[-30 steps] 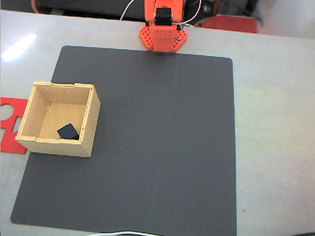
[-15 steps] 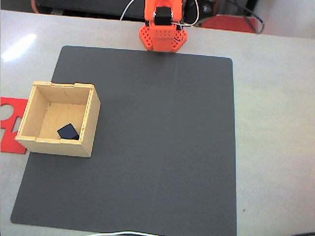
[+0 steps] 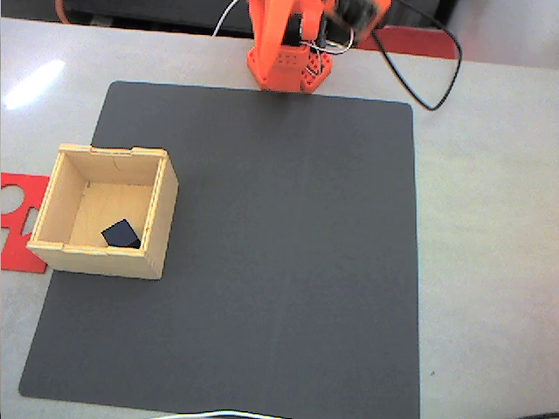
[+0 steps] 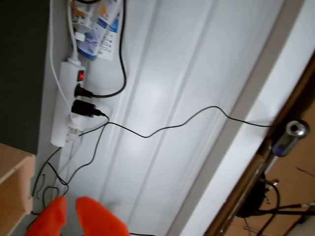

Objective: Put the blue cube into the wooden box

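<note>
Arm (image 3: 288, 39) has swung at its base since 0.5 s ago; black cable (image 3: 419, 74) now loops onto the table at upper right. Cube and box unchanged.

Near: blue cube (image 3: 120, 233) lies inside wooden box (image 3: 162, 205), front-right corner of floor, fixed view.

Far: gripper (image 4: 74, 216) is well apart from box, aimed at wall w/ power strip (image 4: 71, 103). Fingertips shut, holding nothing.

Task appears complete; no reach needed.

Navy blue cube (image 3: 120, 233) lies tilted inside the pale wooden box (image 3: 158, 218) — near its front wall.
</note>
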Controlling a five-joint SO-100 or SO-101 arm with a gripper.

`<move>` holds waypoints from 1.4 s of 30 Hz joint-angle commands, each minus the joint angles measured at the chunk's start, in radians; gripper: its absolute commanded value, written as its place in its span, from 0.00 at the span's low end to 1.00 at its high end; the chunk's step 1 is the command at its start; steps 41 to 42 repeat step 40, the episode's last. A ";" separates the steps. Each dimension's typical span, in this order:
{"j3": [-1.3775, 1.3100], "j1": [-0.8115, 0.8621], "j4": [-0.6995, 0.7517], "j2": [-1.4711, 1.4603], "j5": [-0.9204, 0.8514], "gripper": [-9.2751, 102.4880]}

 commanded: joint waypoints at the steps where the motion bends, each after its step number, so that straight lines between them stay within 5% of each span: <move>1: 0.115 0.002 -0.041 0.015 0.018 0.08; 19: 0.538 -0.021 -0.061 0.015 0.110 0.08; 42: 0.538 -0.008 -0.061 0.015 0.121 0.08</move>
